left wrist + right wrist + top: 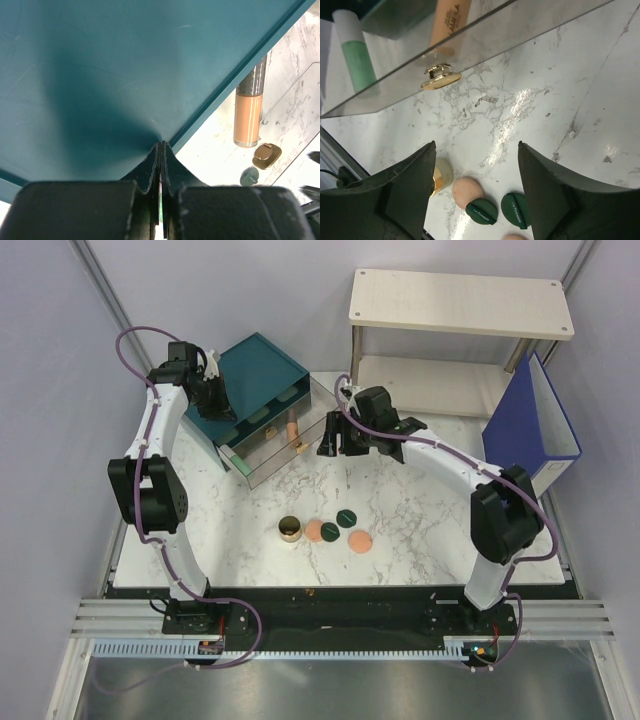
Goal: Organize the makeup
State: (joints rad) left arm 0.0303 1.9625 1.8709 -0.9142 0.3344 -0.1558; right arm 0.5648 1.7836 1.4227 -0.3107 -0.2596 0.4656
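On the marble, the gold-lidded jar [290, 530], two peach-pink discs [313, 531] [359, 541] and two dark green compacts [330, 532] [347, 517] lie in a cluster. The right wrist view shows the jar [440, 175], one disc [467, 191] and both compacts [482, 211] [516, 209]. The copper-tipped tube [291, 427] [248, 112] and the mint-green tube [357, 57] lie in the pulled-out clear drawer [275, 452]. My right gripper [336, 445] [476, 147] is open and empty just in front of the drawer's gold handle [441, 77]. My left gripper [215, 402] [161, 146] is shut, its tips on the teal box top.
The teal drawer box [258, 375] stands at the back left. A big blue binder [530, 425] leans at the right. A wooden two-level shelf [460, 305] stands at the back right. The drawer's clear front wall [485, 35] lies between my right gripper and the tubes.
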